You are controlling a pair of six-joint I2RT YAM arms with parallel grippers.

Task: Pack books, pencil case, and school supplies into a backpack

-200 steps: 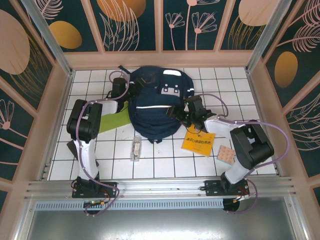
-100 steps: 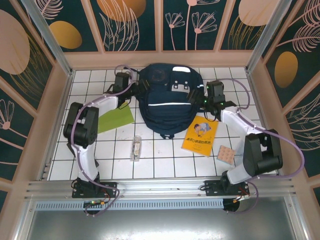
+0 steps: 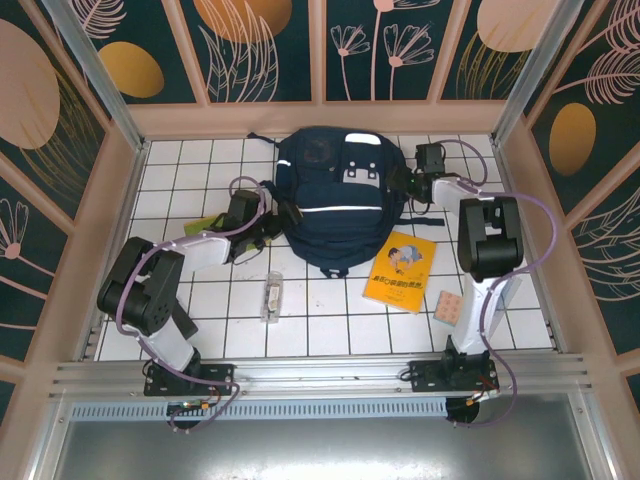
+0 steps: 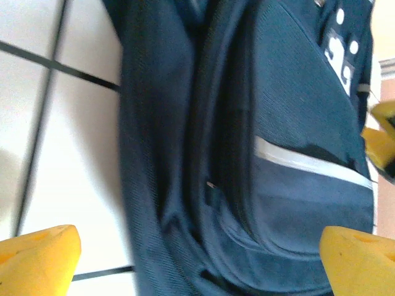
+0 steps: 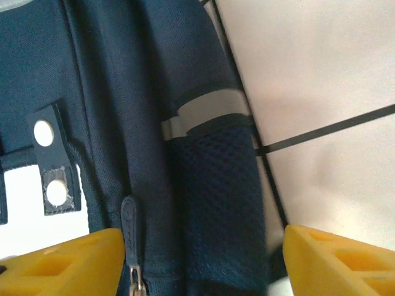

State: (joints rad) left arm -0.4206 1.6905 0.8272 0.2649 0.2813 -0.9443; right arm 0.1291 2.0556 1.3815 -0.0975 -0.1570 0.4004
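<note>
The backpack lies at the table's 12 o'clock and looks zipped. The arms have shifted. The left gripper, at its 8 o'clock, gapes wide. The right gripper, at 3 o'clock, stands spread astride the zip pull (nothing gripped), so opening it probably comes next.

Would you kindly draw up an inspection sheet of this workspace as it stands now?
Surface: white tiled table, black grid lines.
Job's things: navy backpack lies mid-table; orange-yellow book and dotted pad nearer, to its right; clear box in front; lime-green book mostly under the left arm.
Clutter: nothing seen.
Grippers: left claw open, facing the backpack's left side; right claw open, straddling its right side beside a zipper pull.
Cables: purple-grey cables loop along the arms.
Surroundings: floral wall panels in peach frames; metal rail at the near edge.
</note>
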